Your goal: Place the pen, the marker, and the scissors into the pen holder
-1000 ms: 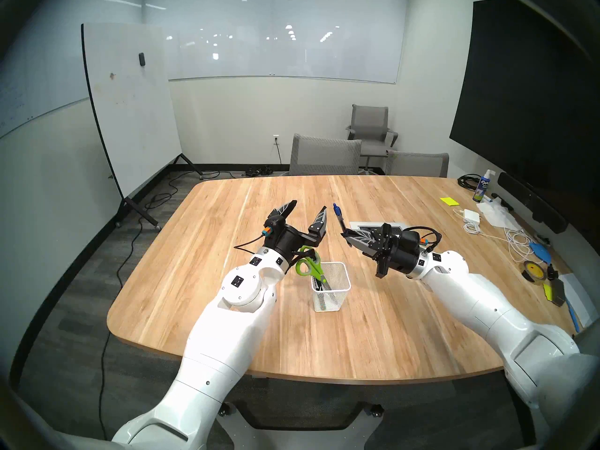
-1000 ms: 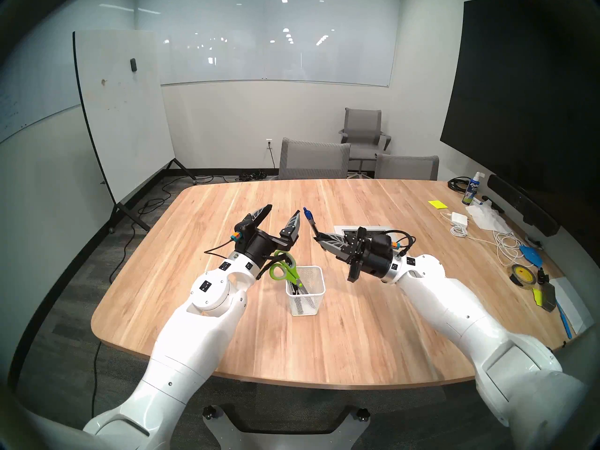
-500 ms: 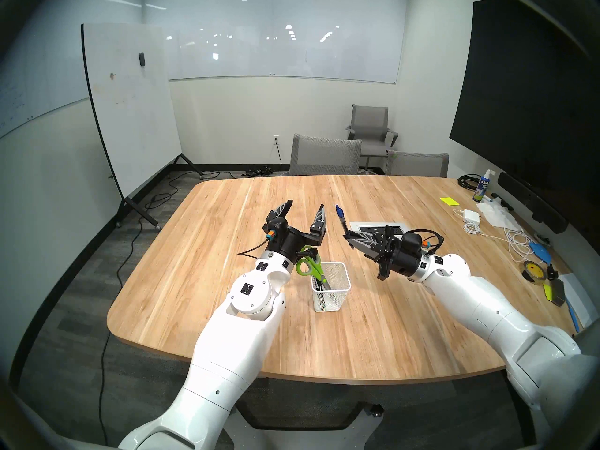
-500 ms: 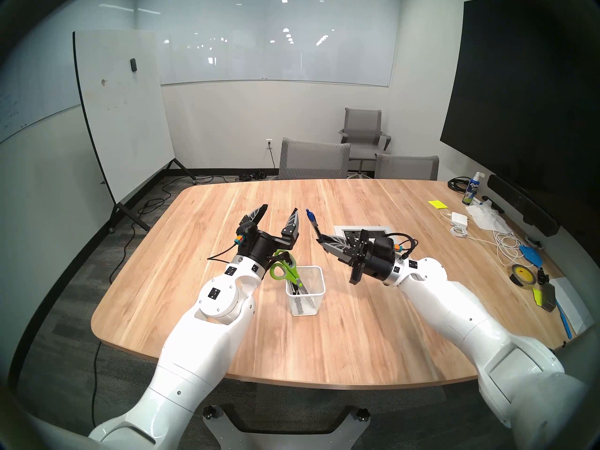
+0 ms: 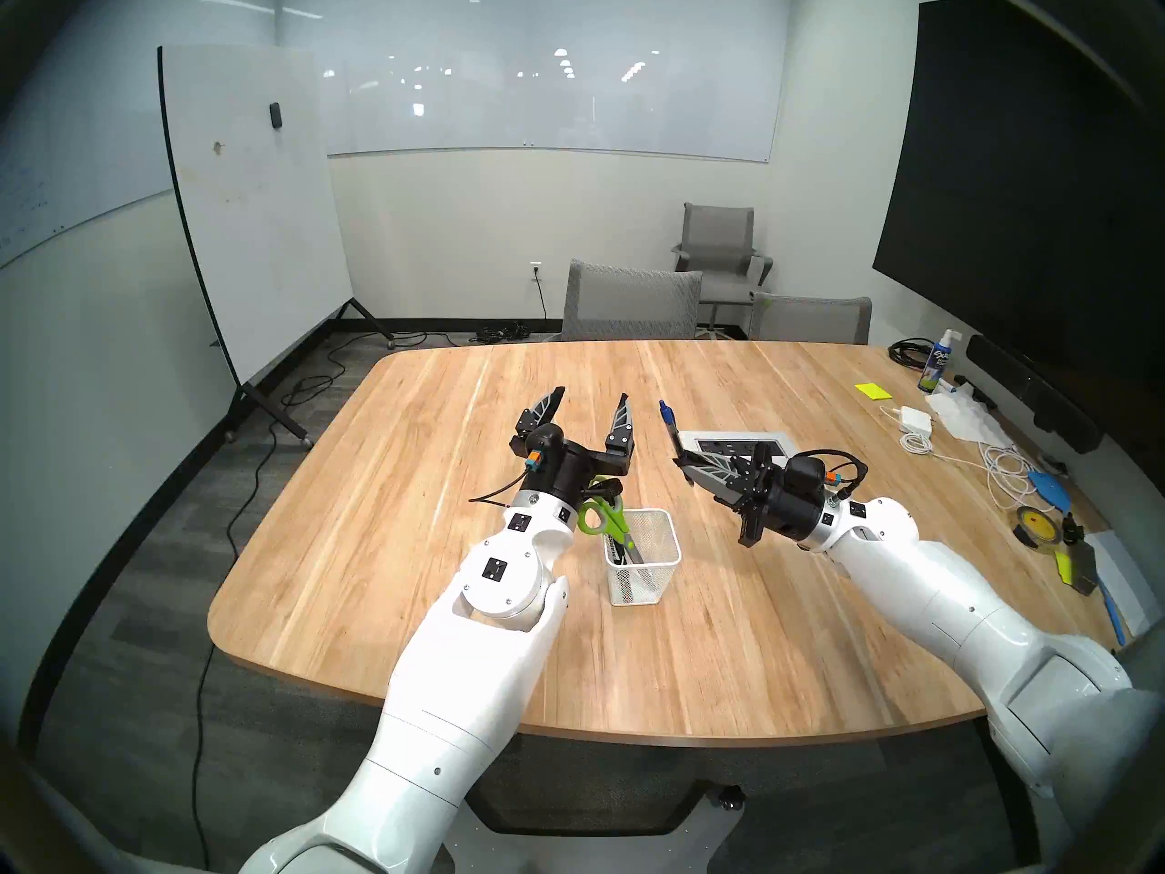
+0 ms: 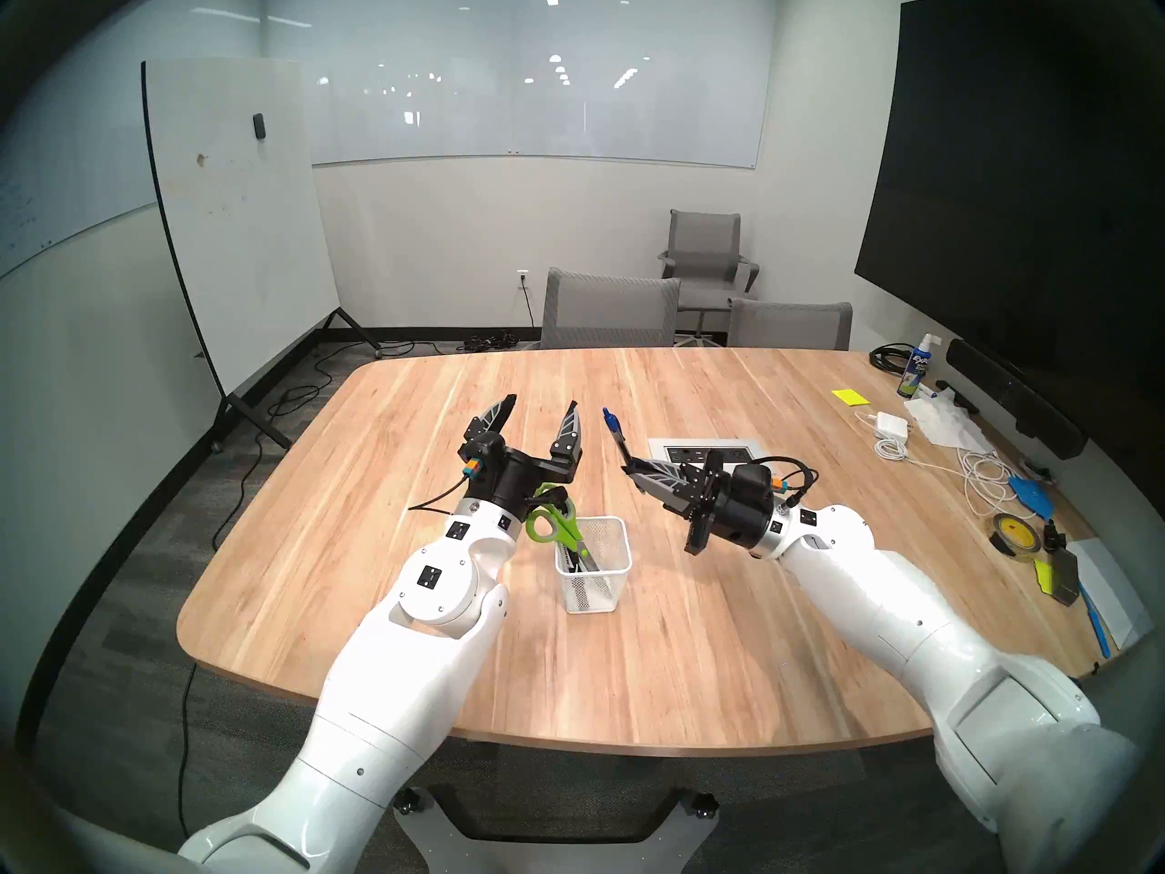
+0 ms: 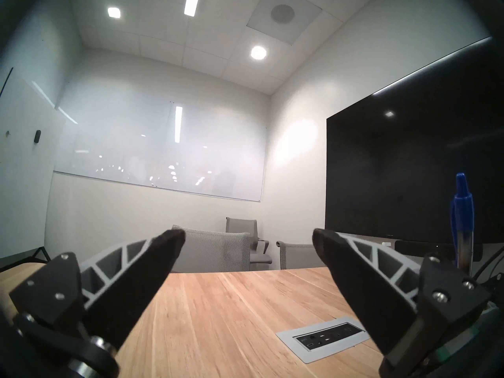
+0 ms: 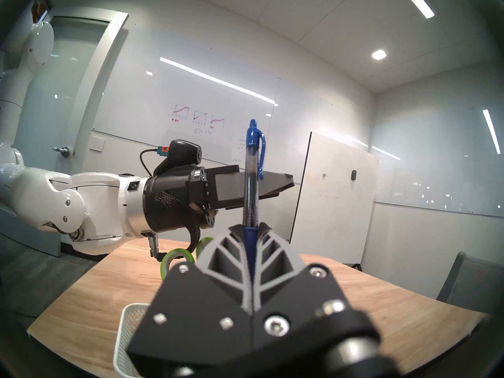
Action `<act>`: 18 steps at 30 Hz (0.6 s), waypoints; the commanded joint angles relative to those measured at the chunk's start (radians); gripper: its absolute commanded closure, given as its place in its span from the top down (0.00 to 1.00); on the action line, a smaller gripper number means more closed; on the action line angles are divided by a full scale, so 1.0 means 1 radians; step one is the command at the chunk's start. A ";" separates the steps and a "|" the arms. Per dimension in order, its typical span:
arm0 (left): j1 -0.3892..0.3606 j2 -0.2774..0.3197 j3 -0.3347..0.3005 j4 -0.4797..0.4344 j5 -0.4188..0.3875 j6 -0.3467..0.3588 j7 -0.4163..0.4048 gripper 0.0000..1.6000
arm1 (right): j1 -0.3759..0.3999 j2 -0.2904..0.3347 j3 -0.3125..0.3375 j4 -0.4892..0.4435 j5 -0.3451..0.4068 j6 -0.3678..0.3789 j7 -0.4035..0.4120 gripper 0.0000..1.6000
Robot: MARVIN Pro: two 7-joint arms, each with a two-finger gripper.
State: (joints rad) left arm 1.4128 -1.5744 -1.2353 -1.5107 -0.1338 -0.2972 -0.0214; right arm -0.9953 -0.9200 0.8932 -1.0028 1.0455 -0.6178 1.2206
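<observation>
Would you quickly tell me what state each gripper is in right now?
Left gripper: open, holding nothing.
Right gripper: shut on the blue pen, which sticks up from its fingertips.

scissors crowd pen holder left half, right half seemingly free

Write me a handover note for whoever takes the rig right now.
Left tool: open, empty, raised above the table.
Right tool: shut on the pen, pen upright, in the air beyond the pen holder.
Scissors: in the holder, green handles sticking out.
Marker: a black barrel with white lettering sits in the holder beside the scissors.
Done: scissors and marker.
Left: drop the pen in.
</observation>
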 commanded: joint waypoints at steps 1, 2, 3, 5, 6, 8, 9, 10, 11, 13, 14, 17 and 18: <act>-0.008 0.011 0.011 -0.050 0.049 0.035 0.021 1.00 | 0.009 0.008 -0.005 -0.001 0.021 -0.003 0.095 0.00; -0.010 0.017 0.012 -0.053 0.050 0.041 0.014 1.00 | 0.010 0.009 -0.008 -0.001 0.022 -0.004 0.093 0.00; -0.010 0.021 0.013 -0.059 0.058 0.053 0.015 1.00 | 0.010 0.009 -0.008 0.002 0.022 -0.004 0.095 0.00; -0.016 0.037 0.016 -0.064 0.054 0.067 -0.006 1.00 | 0.010 0.011 -0.010 0.001 0.023 -0.004 0.093 0.00; -0.015 0.037 0.016 -0.068 0.060 0.074 0.002 1.00 | 0.011 0.012 -0.012 0.001 0.024 -0.005 0.093 0.00; -0.019 0.047 0.018 -0.072 0.062 0.083 -0.006 1.00 | 0.010 0.014 -0.014 0.000 0.026 -0.005 0.091 0.00; -0.019 0.047 0.018 -0.073 0.063 0.086 -0.005 1.00 | 0.010 0.015 -0.015 -0.001 0.028 -0.006 0.091 0.00; -0.018 0.046 0.019 -0.075 0.066 0.090 -0.002 1.00 | 0.009 0.016 -0.016 0.001 0.029 -0.007 0.091 0.00; -0.018 0.046 0.019 -0.077 0.068 0.093 0.000 1.00 | 0.009 0.016 -0.017 0.003 0.030 -0.008 0.092 0.00; -0.017 0.048 0.020 -0.083 0.076 0.104 0.003 1.00 | 0.008 0.022 -0.023 0.001 0.032 -0.010 0.085 0.00; -0.016 0.046 0.020 -0.086 0.083 0.108 0.011 1.00 | 0.008 0.022 -0.019 0.007 0.034 -0.010 0.095 0.00; -0.019 0.051 0.020 -0.084 0.075 0.107 -0.005 1.00 | 0.007 0.028 -0.022 0.009 0.040 -0.013 0.097 0.00; -0.017 0.048 0.019 -0.083 0.076 0.104 0.000 1.00 | 0.005 0.031 -0.023 0.007 0.042 -0.013 0.095 0.00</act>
State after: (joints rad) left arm 1.4093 -1.5234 -1.2137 -1.5623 -0.0573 -0.1883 -0.0218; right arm -0.9965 -0.9031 0.8707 -0.9936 1.0630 -0.6261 1.2121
